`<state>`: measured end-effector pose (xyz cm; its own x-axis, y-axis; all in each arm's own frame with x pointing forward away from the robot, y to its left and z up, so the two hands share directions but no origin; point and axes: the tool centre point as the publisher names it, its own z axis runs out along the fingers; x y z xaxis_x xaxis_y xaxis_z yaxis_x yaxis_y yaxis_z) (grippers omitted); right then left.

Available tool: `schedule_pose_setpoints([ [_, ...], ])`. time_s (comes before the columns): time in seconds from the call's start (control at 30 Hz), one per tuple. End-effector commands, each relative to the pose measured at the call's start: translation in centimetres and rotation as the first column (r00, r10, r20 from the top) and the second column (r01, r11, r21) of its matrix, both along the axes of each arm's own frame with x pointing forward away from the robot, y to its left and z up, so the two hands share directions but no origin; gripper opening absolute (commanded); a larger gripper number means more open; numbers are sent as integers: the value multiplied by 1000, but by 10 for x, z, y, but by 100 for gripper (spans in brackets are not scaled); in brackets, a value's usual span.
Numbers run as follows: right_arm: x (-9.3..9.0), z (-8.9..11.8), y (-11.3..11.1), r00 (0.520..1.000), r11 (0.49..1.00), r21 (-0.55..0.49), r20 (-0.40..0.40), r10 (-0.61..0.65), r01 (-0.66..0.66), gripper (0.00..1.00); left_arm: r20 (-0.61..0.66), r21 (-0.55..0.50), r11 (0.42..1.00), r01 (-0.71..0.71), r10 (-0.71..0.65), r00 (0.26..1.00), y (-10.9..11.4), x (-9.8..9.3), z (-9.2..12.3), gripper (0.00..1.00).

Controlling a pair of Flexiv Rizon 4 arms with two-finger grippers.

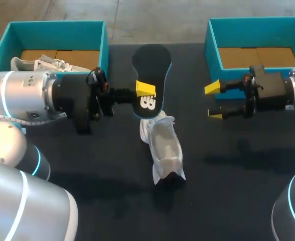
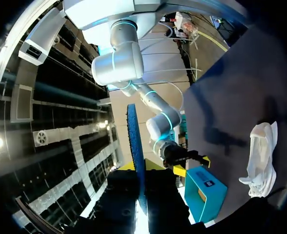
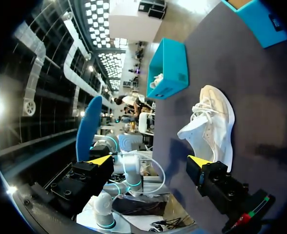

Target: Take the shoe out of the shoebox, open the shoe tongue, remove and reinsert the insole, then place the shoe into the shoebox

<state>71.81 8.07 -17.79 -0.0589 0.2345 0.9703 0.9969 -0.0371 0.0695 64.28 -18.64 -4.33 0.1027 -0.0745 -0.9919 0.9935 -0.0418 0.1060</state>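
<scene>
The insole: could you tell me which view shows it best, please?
The head view: the insole shows its broad face, held in the left hand. The left wrist view shows it edge-on; the right wrist view, its blue side.

the shoe [image 1: 163, 148] lies mid-table. the insole [image 1: 150, 70], pinched in the left gripper [image 1: 145, 90] and held off the table, fills the gap between the left box [image 1: 105, 50] and the right box [image 1: 213, 50]. bare table [image 1: 238, 191] shows between the shoe and the wide-spread right gripper [image 1: 213, 101], and along the near edge. another shoe [image 1: 42, 64] takes up part of the left box.
</scene>
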Motion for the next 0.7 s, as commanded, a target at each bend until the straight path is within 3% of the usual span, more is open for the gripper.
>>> schedule_pose_setpoints([
  [0.03,-1,0,1,1000,1000,-2,0,-3,3,100,3,2,1000,0,0,1000,-1,0,1,0],
  [0.2,-1,0,1,1000,1000,-2,0,-3,3,100,3,2,1000,0,0,1000,-1,0,1,0],
  [0.53,-1,0,1,1000,1000,-2,0,-3,3,100,232,19,997,-68,62,971,-10,10,-45,0],
  [0.7,-1,0,1,1000,1000,-2,0,-3,3,100,263,42,998,-47,34,964,-17,18,-64,0],
])
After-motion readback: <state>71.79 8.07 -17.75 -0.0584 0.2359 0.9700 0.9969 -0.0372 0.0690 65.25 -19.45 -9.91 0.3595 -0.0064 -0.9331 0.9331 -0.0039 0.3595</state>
